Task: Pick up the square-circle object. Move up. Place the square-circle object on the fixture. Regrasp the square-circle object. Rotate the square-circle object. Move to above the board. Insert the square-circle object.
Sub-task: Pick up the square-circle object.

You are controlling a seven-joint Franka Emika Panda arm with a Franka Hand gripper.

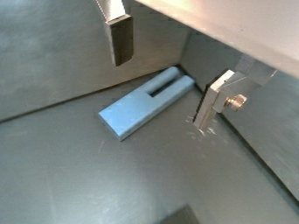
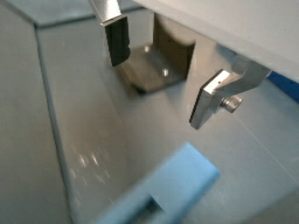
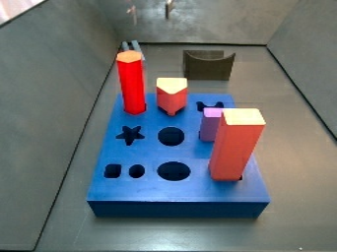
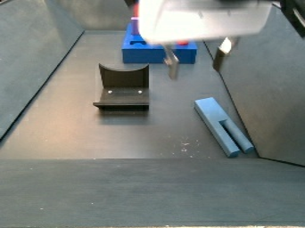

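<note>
The gripper (image 4: 197,56) hangs above the floor with its fingers (image 1: 121,41) spread wide and nothing between them. In a wrist view, the grey-blue two-pronged bar (image 1: 149,102) lies flat on the floor below the open gap, closer to one finger than to the other, so the gap is not centred over it yet. In a side view the bar (image 4: 224,126) lies close beside the tray's side wall, a little nearer the camera than the fingertips, with its long axis running roughly along that wall. The notched fixture (image 4: 121,87) sits well apart on the other side, and the blue board (image 3: 174,162) with its pegs lies beyond. My guess is that the pick-up has yet to begin: the fingers must come down astride the bar's narrow width, across its length.
</note>
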